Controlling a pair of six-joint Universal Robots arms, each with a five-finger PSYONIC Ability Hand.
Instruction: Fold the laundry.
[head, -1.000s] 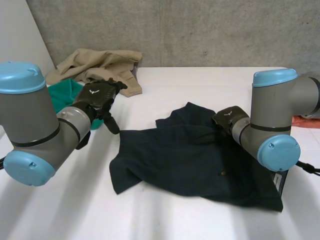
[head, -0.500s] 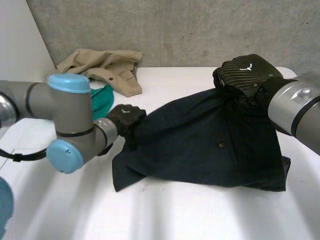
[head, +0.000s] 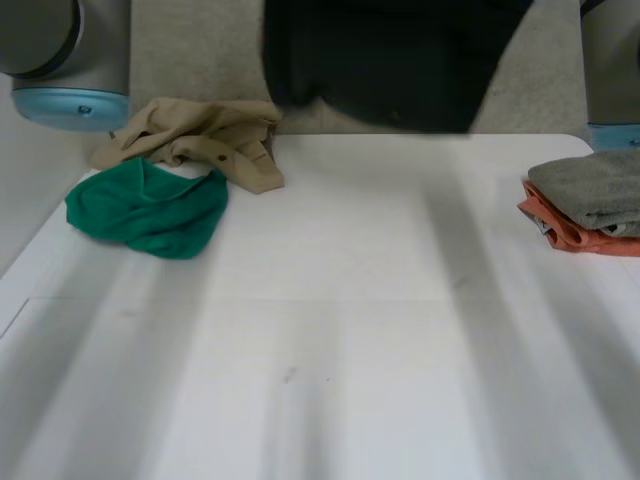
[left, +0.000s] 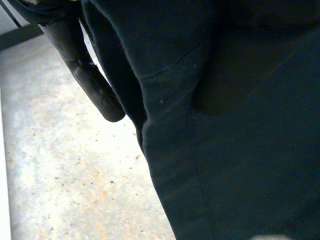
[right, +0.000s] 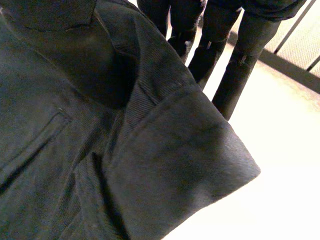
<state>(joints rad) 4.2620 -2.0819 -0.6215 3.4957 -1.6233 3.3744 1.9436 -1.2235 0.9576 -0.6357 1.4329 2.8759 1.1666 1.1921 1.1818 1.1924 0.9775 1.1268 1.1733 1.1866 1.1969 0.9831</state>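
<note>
Above the white table (head: 330, 330), the dark garment (head: 390, 60) hangs between both arms, draped beside the left hand (left: 92, 82) and right hand (right: 240, 65), neither grip discernible; ideally, stretch it level between the hands before lowering.

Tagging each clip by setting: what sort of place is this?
Probably a lab or workshop: a plain white table, a raw concrete wall behind it, and a robot arm near a crumpled green cloth.
</note>
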